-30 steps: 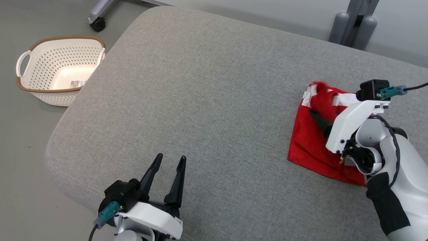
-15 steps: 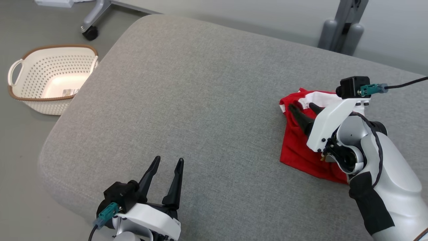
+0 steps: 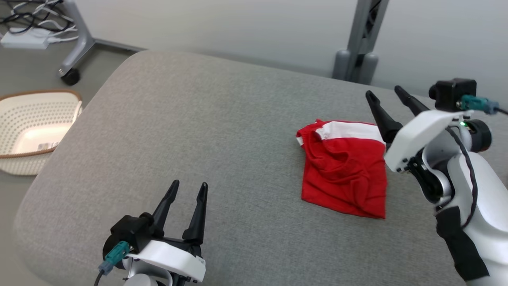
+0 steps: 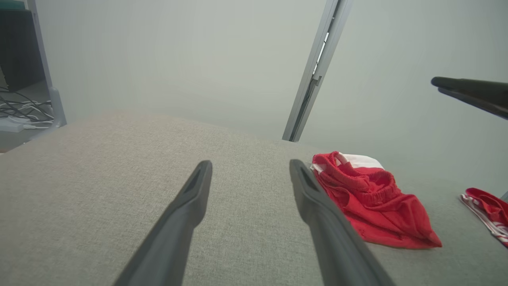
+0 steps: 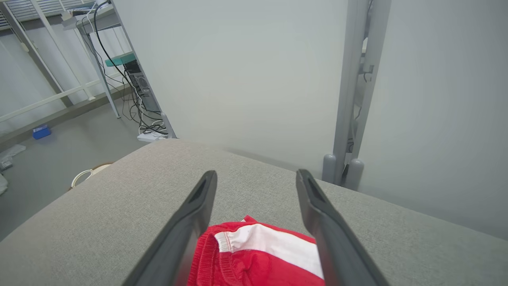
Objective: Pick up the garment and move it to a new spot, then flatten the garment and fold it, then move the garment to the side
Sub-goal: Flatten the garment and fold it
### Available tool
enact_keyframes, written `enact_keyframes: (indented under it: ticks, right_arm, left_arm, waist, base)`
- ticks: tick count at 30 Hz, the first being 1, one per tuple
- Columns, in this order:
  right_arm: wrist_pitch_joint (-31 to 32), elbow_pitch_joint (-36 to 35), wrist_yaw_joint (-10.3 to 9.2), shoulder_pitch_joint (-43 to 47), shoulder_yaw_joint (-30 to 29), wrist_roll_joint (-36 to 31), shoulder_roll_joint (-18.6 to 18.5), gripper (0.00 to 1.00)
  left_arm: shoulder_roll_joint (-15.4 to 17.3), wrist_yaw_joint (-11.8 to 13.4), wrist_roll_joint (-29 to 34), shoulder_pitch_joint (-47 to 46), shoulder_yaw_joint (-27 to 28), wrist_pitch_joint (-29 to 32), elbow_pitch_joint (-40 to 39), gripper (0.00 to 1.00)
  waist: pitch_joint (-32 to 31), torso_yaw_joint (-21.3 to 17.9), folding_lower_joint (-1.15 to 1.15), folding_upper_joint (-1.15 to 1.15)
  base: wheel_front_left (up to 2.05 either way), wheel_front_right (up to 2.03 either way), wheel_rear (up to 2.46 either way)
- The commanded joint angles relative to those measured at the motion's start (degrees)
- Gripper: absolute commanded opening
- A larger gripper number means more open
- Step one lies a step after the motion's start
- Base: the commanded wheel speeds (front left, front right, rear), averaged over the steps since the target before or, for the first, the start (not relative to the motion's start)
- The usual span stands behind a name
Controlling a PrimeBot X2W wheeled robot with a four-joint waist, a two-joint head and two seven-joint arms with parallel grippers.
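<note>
In the head view, a white perforated basket [image 3: 39, 115] stood on the floor at the left edge, beside the grey padded bench [image 3: 222, 131]. At the lower left, the left hand [image 3: 190, 183] hovered over the bench's near part, its two dark fingers spread with nothing between them; its own wrist view showed bare grey fabric in the gap. Right of centre lay the garment [image 3: 345, 171], red with a white band along its far edge, roughly folded and rumpled on the bench. Just right of it, the right hand [image 3: 383, 91] was spread and empty, its fingertips pointing past the garment's far right corner. The left wrist view showed those fingers lifted clear above the bench at its upper right, and a second red cloth with white stripes [image 4: 486, 208] at its right edge. The right wrist view set the white band between its fingers at the bottom edge, with a rack of cables [image 5: 133, 85] at upper left.
</note>
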Motion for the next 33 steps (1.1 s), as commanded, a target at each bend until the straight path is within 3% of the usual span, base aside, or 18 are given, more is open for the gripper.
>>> enact_keyframes:
  ticks: [1,6,13,21,33]
  right_arm:
    - [-1.26,-0.79,0.00,0.88,0.29,-1.02,-0.81,1.00]
    - [-10.79,-4.36,-0.01,5.44,-0.47,-8.01,-4.88,1.00]
    - [-21.26,-7.58,-0.01,14.32,-5.54,-14.03,-3.58,1.00]
    - [-23.72,-11.25,-0.01,24.07,-10.99,-17.49,1.48,1.00]
    - [-24.25,-12.49,-0.01,27.53,-12.01,-20.10,3.68,1.00]
  left_arm:
    - [0.27,-0.18,-0.02,0.54,0.52,-0.11,-0.40,1.00]
    - [0.27,-0.24,0.11,0.80,2.00,-0.11,-2.66,1.00]
    - [0.24,0.28,0.63,1.45,3.81,-0.11,-4.59,1.00]
    - [0.26,0.57,0.85,2.37,5.57,-0.11,-6.25,1.00]
    - [0.25,0.97,1.48,4.39,6.94,-0.11,-7.50,1.00]
  waist:
    - [-1.26,-1.41,0.00,0.00]
    - [-3.04,-4.37,0.00,0.00]
    - [-4.36,-8.37,0.00,0.00]
    - [-3.92,-10.84,0.00,0.00]
    - [-3.86,-11.37,0.00,0.00]
  base:
    - [0.00,0.00,0.00]
    - [0.00,0.00,0.00]
    - [0.00,0.00,0.00]
    - [0.00,0.00,0.00]
    - [0.00,0.00,0.00]
